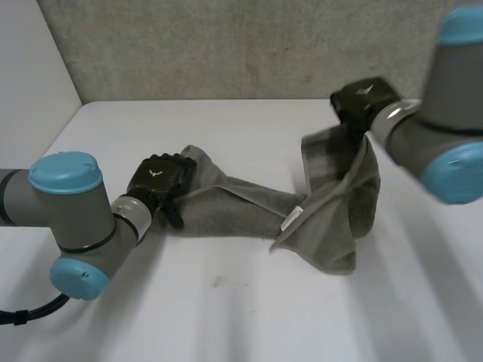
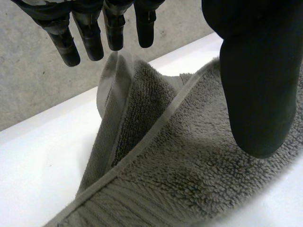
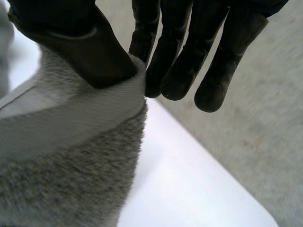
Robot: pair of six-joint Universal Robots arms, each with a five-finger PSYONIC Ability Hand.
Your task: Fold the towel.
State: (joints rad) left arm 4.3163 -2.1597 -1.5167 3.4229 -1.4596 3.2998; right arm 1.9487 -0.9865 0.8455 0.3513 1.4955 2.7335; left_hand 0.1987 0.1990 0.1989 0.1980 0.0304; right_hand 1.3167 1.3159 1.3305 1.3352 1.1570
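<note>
A grey towel [image 1: 249,200] lies crumpled in a long band across the white table [image 1: 226,302]. My left hand [image 1: 158,177] rests on its left end, open: the fingers [image 2: 90,42] reach out straight past the folded edge of the towel [image 2: 189,165], and the thumb [image 2: 255,94] lies on the pile. My right hand [image 1: 362,98] holds the towel's right end lifted off the table. There the thumb [image 3: 94,52] and fingers [image 3: 180,71] pinch the hemmed edge of the towel [image 3: 71,156], and the rest hangs down in folds.
A grey wall [image 1: 226,45] runs along the table's far edge, close behind my right hand. A white label [image 1: 293,219] sticks out of the towel's middle fold. The table's left edge runs near my left arm [image 1: 68,219].
</note>
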